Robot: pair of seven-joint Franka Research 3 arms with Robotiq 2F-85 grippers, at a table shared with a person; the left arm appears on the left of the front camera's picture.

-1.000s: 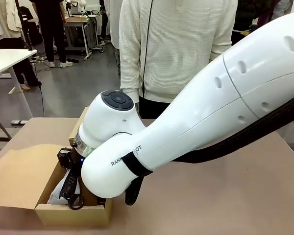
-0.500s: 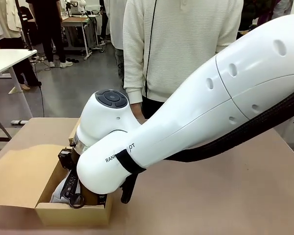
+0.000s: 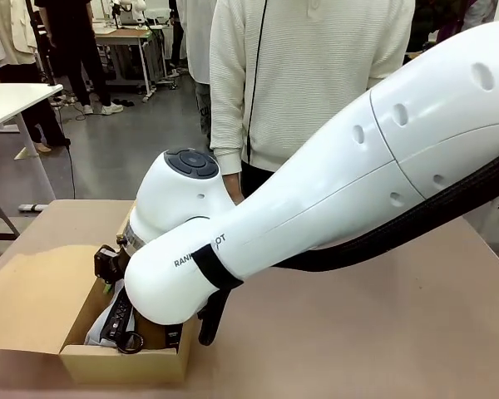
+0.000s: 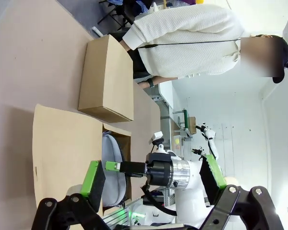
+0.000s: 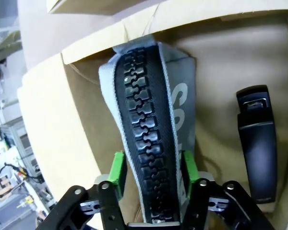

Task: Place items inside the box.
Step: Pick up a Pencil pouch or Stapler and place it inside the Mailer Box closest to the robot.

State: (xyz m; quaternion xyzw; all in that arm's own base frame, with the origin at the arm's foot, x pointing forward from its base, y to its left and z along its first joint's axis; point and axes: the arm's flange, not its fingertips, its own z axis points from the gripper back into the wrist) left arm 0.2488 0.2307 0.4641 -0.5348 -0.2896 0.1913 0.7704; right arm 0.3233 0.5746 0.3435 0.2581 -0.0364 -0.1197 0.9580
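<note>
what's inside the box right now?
Visible in the box: grey zip pencil case between the right tool's pads, black stapler beside it. Whatever lies under the case is covered.

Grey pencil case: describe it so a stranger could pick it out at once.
Find the open cardboard box at the robot's near-left corner of the table. The grey pencil case lies inside it, between the green pads of the right gripper, beside a black stapler. Unlike the stapler, it is grey fabric with a chunky black zip down its middle.

Matt cardboard box [image 3: 125, 366], cloth pencil case [image 5: 145, 125]
</note>
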